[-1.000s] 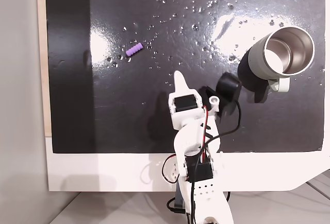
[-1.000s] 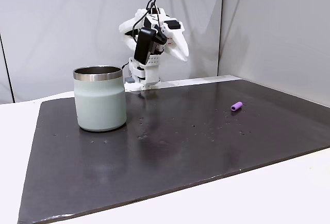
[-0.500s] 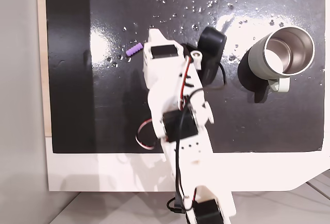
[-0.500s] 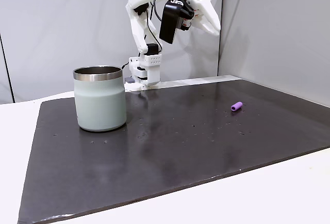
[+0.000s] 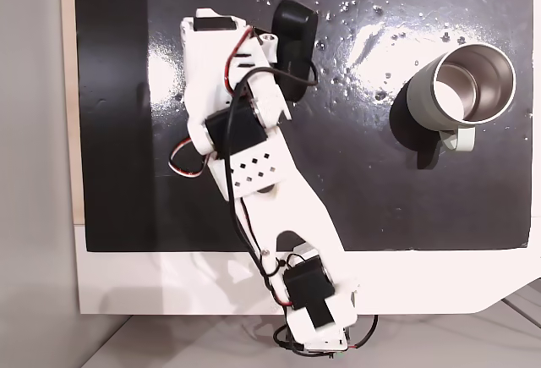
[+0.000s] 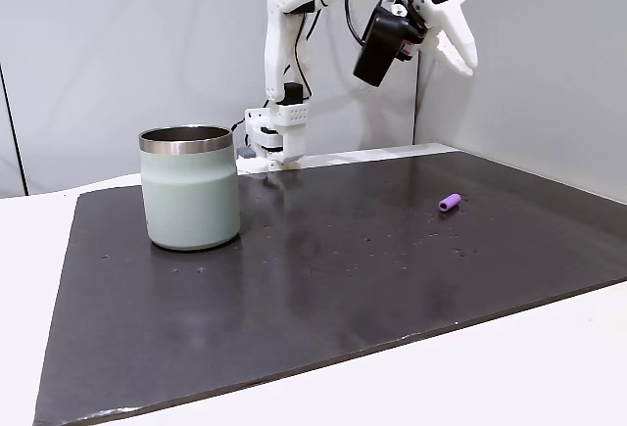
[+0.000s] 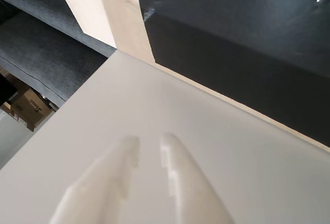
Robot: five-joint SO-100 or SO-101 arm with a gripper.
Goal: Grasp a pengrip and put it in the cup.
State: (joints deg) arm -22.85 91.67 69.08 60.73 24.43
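— Top-down fixed view, what's in the way?
— The white arm [image 5: 254, 165] itself; it's swung up-left since a sec ago and now covers the spot where the pengrip lay. Glossy black mat [image 5: 110, 131] w/ white specks; steel cup [image 5: 463, 90] sits far right, well apart.

— Side fixed view?
— Pengrip [image 6: 450, 202], tiny purple ribbed cylinder, lies on the mat, right side. Cup's pale grey-green, shiny rim. Gripper [image 6: 460, 54] is higher and further right than before, above the pengrip, not touching.

— Wrist view?
— Blurry white fingers [image 7: 180, 183], narrow gap, holding nothing.
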